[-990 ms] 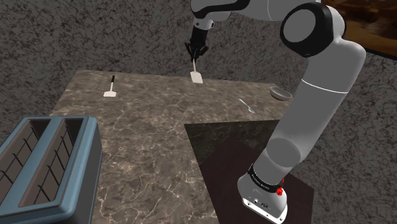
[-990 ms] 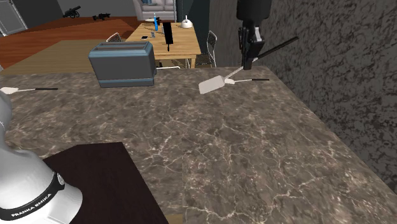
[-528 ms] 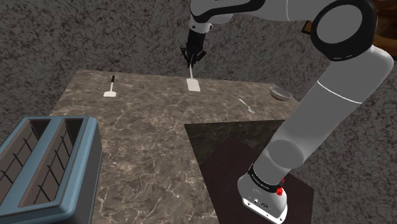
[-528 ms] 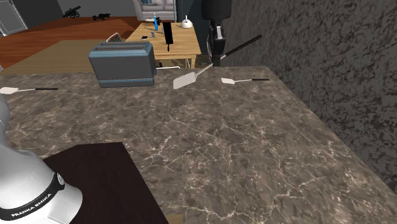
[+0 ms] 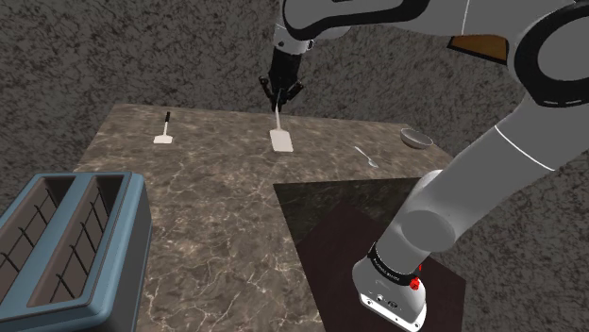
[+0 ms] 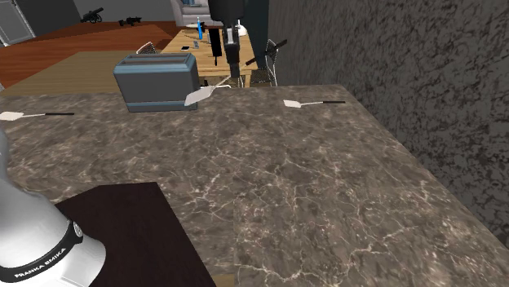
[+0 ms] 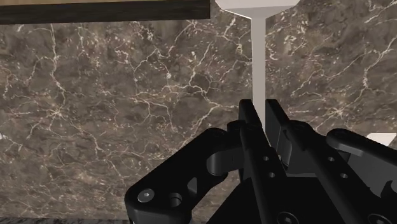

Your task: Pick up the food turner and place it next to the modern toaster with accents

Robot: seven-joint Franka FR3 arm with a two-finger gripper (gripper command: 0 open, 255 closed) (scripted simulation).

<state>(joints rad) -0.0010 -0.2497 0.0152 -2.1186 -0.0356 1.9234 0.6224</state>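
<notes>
Two black fingers (image 7: 249, 121) of the gripper (image 5: 279, 99) clasp the white food turner (image 5: 280, 140) by its handle, holding it above the marbled countertop (image 5: 208, 189), apart from the blue toaster (image 6: 157, 81).

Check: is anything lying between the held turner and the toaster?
Nothing visible does. The turner, clasped by the gripper, hangs over bare counter; the toaster stands across open surface, and the second spatula lies aside.

dim, even lighting, sharp throughout, no glare.
</notes>
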